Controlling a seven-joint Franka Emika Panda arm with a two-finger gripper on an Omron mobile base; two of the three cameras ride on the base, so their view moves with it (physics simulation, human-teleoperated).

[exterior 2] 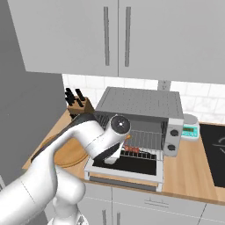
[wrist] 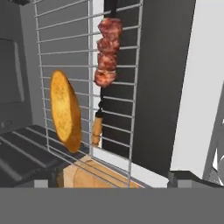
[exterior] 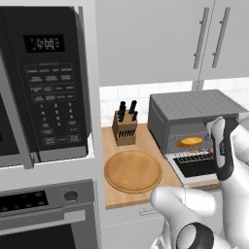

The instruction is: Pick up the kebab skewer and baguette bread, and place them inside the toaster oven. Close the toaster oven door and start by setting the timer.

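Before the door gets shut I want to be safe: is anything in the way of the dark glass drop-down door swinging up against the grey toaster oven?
Yes. The open gripper and the white arm reach in over the lowered toaster oven door, at the mouth of the toaster oven. The kebab skewer and baguette bread lie on the wire rack inside.

White wall cabinets (exterior 2: 118,35) over a wooden counter (exterior: 138,194) — tiled backsplash (exterior 2: 197,99) behind.

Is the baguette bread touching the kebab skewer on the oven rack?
Apart. The hand view shows bare wire rack between the baguette bread and the kebab skewer.
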